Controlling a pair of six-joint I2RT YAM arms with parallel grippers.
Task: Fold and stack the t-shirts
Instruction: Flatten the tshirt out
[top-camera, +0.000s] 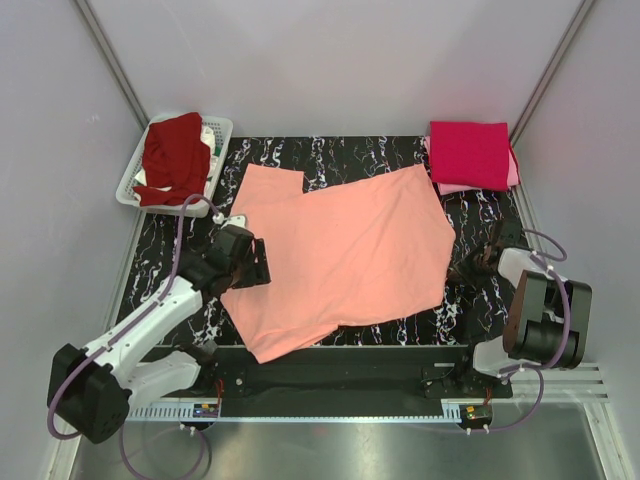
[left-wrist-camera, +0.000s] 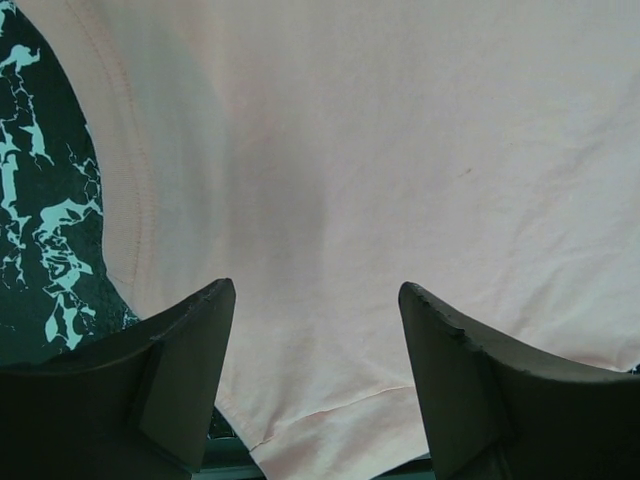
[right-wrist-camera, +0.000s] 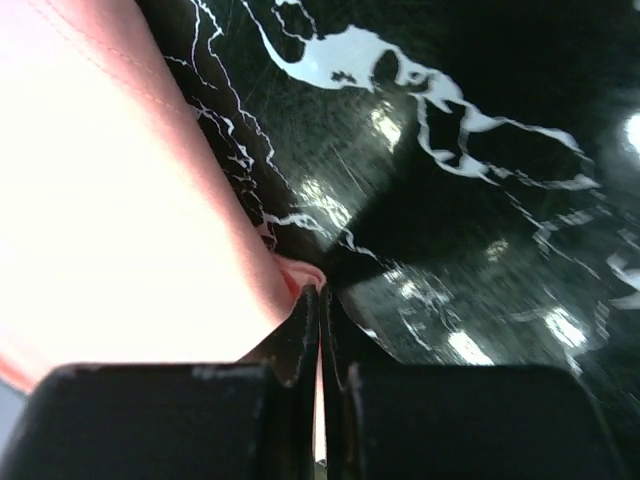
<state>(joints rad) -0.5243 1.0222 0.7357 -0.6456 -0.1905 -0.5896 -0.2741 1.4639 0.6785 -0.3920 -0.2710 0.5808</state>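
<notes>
The salmon-peach t-shirt (top-camera: 340, 250) lies spread out flat on the black marbled table (top-camera: 480, 215). My left gripper (top-camera: 262, 266) is open, its two dark fingers (left-wrist-camera: 190, 340) apart just over the shirt's left edge and hem (left-wrist-camera: 330, 400). My right gripper (top-camera: 462, 268) is shut on the shirt's right edge, a small fold of peach cloth (right-wrist-camera: 300, 272) pinched between the closed jaws. A folded crimson-magenta t-shirt (top-camera: 470, 152) lies on a light pink one (top-camera: 514, 172) at the back right. A dark maroon-red t-shirt (top-camera: 170, 158) is heaped in the basket.
A white plastic basket (top-camera: 222, 128) stands at the back left, on the table's corner. Grey walls close in the back and both sides. A metal rail (top-camera: 350, 410) runs along the near edge by the arm bases.
</notes>
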